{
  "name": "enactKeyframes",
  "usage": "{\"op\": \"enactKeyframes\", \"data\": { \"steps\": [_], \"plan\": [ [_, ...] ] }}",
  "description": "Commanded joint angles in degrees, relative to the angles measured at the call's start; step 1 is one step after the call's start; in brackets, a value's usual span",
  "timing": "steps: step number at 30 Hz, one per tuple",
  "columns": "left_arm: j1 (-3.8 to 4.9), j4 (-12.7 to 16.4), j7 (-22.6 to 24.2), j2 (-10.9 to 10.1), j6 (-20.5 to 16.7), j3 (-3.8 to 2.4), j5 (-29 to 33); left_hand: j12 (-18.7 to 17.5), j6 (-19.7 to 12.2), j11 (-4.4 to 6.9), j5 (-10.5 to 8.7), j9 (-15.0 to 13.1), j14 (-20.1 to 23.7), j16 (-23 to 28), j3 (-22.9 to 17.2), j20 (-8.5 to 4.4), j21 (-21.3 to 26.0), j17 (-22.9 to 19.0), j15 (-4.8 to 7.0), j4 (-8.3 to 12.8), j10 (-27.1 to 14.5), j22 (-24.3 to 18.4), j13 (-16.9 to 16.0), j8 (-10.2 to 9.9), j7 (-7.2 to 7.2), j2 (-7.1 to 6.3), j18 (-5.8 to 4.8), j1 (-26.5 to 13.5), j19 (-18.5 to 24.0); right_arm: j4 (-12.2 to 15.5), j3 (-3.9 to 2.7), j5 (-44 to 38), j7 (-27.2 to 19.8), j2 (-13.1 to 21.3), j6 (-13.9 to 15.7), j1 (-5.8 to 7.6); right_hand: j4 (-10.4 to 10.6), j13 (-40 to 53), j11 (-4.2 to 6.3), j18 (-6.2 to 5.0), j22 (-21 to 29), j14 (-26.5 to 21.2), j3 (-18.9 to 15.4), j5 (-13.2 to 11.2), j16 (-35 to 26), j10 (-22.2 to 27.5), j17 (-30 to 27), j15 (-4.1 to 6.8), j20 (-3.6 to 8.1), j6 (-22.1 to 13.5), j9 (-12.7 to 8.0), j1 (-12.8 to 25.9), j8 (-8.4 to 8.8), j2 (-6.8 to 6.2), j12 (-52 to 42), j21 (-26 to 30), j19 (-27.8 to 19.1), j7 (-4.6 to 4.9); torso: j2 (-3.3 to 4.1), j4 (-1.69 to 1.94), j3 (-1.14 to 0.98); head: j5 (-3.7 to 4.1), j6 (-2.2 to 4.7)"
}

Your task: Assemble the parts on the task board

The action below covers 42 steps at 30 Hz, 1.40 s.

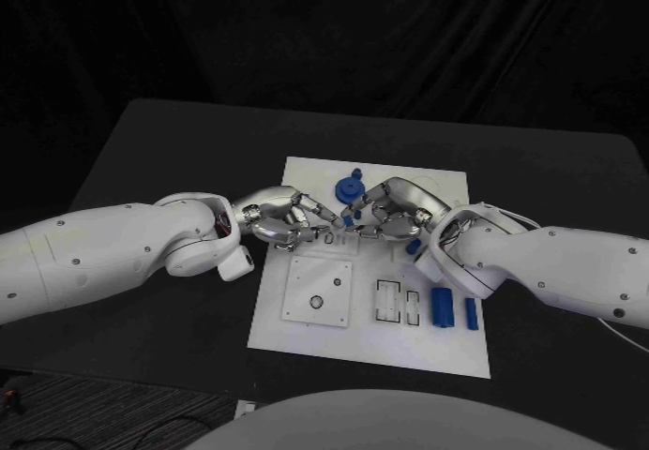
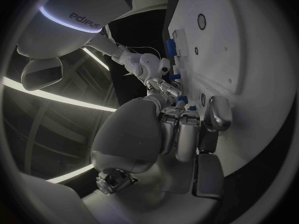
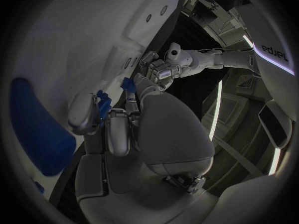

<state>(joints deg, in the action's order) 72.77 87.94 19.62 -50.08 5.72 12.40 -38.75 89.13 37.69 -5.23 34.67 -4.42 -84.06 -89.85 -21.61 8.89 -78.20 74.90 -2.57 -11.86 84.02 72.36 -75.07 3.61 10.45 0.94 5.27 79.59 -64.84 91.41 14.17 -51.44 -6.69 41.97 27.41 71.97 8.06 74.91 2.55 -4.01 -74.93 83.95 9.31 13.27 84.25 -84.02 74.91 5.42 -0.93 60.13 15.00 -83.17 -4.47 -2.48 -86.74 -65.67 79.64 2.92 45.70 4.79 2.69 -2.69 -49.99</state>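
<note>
Black table [image 1: 162,150] carries the white task board [image 1: 311,323] at centre. Left hand [image 1: 281,217] and right hand [image 1: 392,208] meet fingertip to fingertip over the board's upper middle. Right hand pinches a small blue part [image 3: 102,100]; whether the left hand grips anything cannot be told. Two blue bars [image 1: 443,307] lie on the board's lower right, a round blue part [image 1: 351,187] near its top edge.

Both hands [image 1: 339,217] crowding task board [image 1: 309,178] centre
</note>
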Motion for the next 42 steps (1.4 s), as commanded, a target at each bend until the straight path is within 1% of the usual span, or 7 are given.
{"op": "enactKeyframes", "data": {
  "steps": [1, 13, 22, 23, 24, 31, 42],
  "plan": [
    [-0.09, 0.13, 0.94, 0.26, 0.79, -0.05, 0.34, -0.26, 0.18, -0.44, 0.35, -0.05, -5.94, -0.15, -0.21, 0.17, 0.20, 15.10, -0.50, 0.02, 3.79, -0.05, -13.76, 0.09, 0.09, 0.26, 0.34, -0.13, 0.27, 0.06, 0.00, 0.07, -0.20, -0.11, -0.51, -0.15, 0.15, 11.70, -0.39, -0.87, -8.61, 3.26, -0.36, 0.15, -0.29, -3.21, 7.06, -0.26, -0.46, 0.29, -0.03, -0.39, -0.23, -0.16, 0.21, 0.38, -0.07, -0.03, 0.01, -0.03, 0.02, 0.09, -0.01],
    [-0.09, 0.03, 1.48, 0.66, 0.57, -0.05, 0.34, -0.35, 0.00, -0.45, 0.34, 0.01, -5.94, -0.15, -0.24, 0.22, 0.29, 15.10, -0.54, 0.07, 3.62, -0.13, -13.67, 0.07, 0.06, 0.22, 0.37, -0.14, 0.42, -0.03, 0.00, 0.07, 0.35, -0.30, -1.88, -0.15, 0.21, 11.63, -0.50, -0.91, -8.55, 3.25, -0.38, 0.16, -0.31, -3.15, 7.03, -0.33, -0.50, 0.05, -0.18, -0.37, -0.07, -0.17, 0.29, 0.64, -0.17, 0.14, 0.01, 0.04, -0.02, 0.05, -0.01],
    [-0.09, -0.07, 1.79, 0.77, 0.36, -0.05, 0.34, -0.40, -0.36, -0.43, 0.35, 0.08, -5.94, -0.15, -0.30, 0.25, 0.35, 15.10, -0.55, 0.11, 3.52, -0.18, -13.62, -0.01, 0.01, 0.22, 0.40, -0.12, 0.51, -0.05, 0.00, 0.07, 1.35, -0.29, -3.63, -0.15, 0.11, 11.43, -0.86, -0.98, -8.42, 3.17, -0.38, 0.27, -0.43, -2.96, 6.87, -0.58, -0.65, -0.35, -0.48, -0.60, 0.18, -0.33, 0.49, 1.13, -0.38, 0.64, -0.02, 0.04, -0.03, 0.15, -0.01],
    [-0.10, -0.07, 1.84, 0.79, 0.33, -0.05, 0.34, -0.42, -0.61, -0.41, 0.35, 0.15, -5.94, -0.15, -0.36, 0.28, 0.37, 15.10, -0.56, 0.14, 3.48, -0.18, -13.61, -0.08, -0.03, 0.23, 0.41, -0.11, 0.54, -0.02, 0.00, 0.07, 1.44, -0.28, -3.79, -0.15, 0.11, 11.43, -0.86, -0.98, -8.42, 3.17, -0.38, 0.27, -0.43, -2.96, 6.87, -0.58, -0.65, -0.35, -0.48, -0.60, 0.18, -0.33, 0.49, 1.13, -0.38, 0.64, -0.02, 0.03, -0.03, 0.03, -0.01],
    [-0.10, -0.08, 1.87, 0.79, 0.31, -0.05, 0.34, -0.43, -1.14, -0.38, 0.35, 0.27, -5.94, -0.15, -0.44, 0.32, 0.44, 15.10, -0.56, 0.20, 3.46, -0.21, -13.60, -0.20, -0.11, 0.24, 0.44, -0.10, 0.64, 0.00, 0.00, 0.07, 1.49, -0.27, -3.87, -0.15, 0.11, 11.43, -0.86, -0.98, -8.42, 3.17, -0.38, 0.27, -0.43, -2.96, 6.87, -0.58, -0.65, -0.35, -0.48, -0.60, 0.18, -0.33, 0.49, 1.13, -0.38, 0.64, -0.01, 0.04, -0.03, -0.01, -0.01],
    [-0.11, -0.09, 2.02, 0.83, 0.17, -0.05, 0.34, -0.43, -1.14, -0.38, 0.35, 0.27, -5.94, -0.15, -0.44, 0.32, 0.44, 15.10, -0.56, 0.20, 3.46, -0.21, -13.60, -0.20, -0.11, 0.24, 0.44, -0.10, 0.64, 0.02, 0.00, 0.07, 1.64, -0.27, -4.13, -0.15, 0.05, 11.45, -0.98, -0.97, -8.42, 3.17, -0.40, 0.24, -0.40, -2.97, 6.90, -0.68, -0.72, -0.49, -0.59, -0.70, 0.26, -0.46, 0.48, 1.15, -0.39, 0.79, 0.00, 0.12, -0.02, -0.06, -0.01],
    [-0.13, -0.16, 1.86, 1.05, 0.42, -0.05, 0.34, -0.41, -1.32, -0.35, 0.35, 0.34, -5.94, -0.15, -0.51, 0.34, 0.44, 15.10, -0.56, 0.24, 3.50, -0.16, -13.62, -0.26, -0.15, 0.25, 0.45, -0.11, 0.60, -0.07, 0.00, -0.36, 1.88, -0.45, -4.23, -0.15, -0.04, 11.48, -1.10, -0.97, -8.42, 3.18, -0.36, 0.24, -0.38, -2.99, 6.93, -0.77, -0.79, -0.55, -0.68, -0.86, 0.29, -0.50, 0.44, 1.18, -0.40, 0.95, 0.01, 0.06, -0.02, -0.22, -0.01]
  ]
}}
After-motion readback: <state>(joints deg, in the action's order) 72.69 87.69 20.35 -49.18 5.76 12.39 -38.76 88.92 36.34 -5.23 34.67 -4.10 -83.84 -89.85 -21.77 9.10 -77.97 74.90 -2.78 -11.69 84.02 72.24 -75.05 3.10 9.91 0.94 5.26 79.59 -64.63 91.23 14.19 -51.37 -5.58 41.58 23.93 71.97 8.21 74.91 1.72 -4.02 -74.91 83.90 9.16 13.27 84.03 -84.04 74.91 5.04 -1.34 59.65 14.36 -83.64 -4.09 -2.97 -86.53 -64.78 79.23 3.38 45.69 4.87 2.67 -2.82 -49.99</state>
